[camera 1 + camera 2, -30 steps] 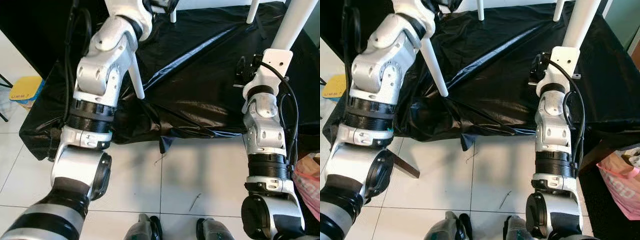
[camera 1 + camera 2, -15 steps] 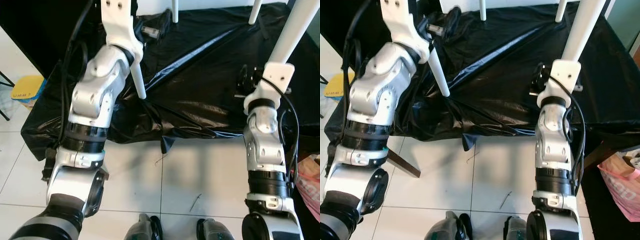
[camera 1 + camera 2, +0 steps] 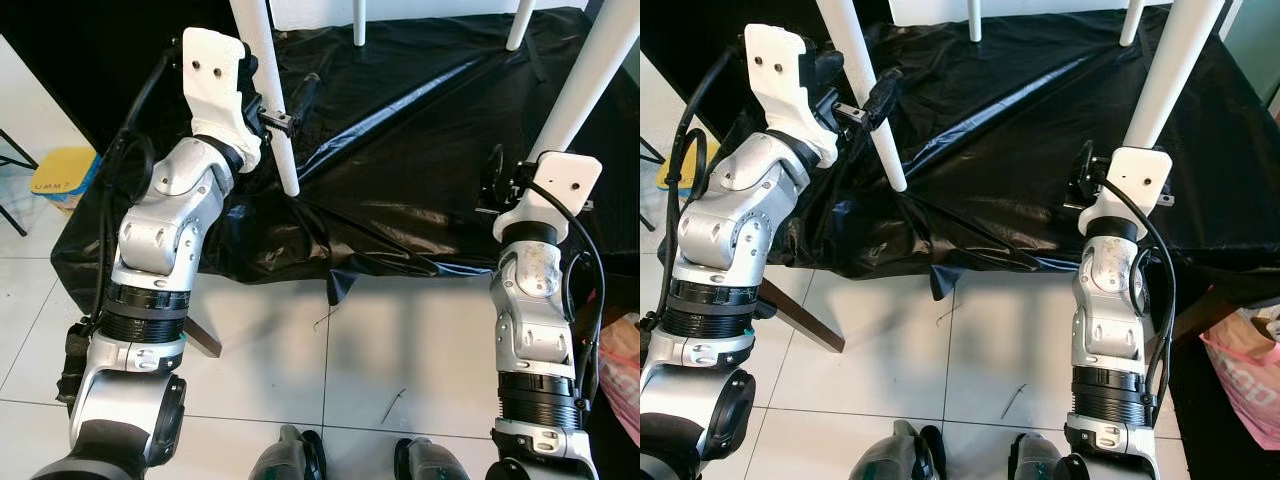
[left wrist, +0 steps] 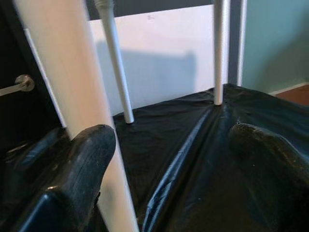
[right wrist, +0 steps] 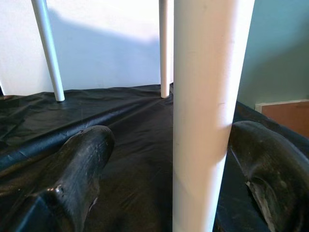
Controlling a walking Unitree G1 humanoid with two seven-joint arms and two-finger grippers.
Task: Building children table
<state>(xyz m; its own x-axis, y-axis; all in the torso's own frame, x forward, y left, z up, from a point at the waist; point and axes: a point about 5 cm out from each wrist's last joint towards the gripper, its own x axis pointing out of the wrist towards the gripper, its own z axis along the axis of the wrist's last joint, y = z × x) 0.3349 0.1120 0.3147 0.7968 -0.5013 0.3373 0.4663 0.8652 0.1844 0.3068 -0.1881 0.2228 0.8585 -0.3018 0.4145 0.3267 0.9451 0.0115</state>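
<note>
Four table legs point(image 3: 276, 110) stand on sheet point(image 3: 400, 170).

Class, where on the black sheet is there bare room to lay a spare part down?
The black sheet lies bare between the near left leg and near right leg, up to the two far legs. It is crowded around the left gripper and right gripper.

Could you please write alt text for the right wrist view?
A white table leg stands upright between the right end effector's two open black fingers. Behind it, black sheeting and two more white legs before a white wall.
</note>
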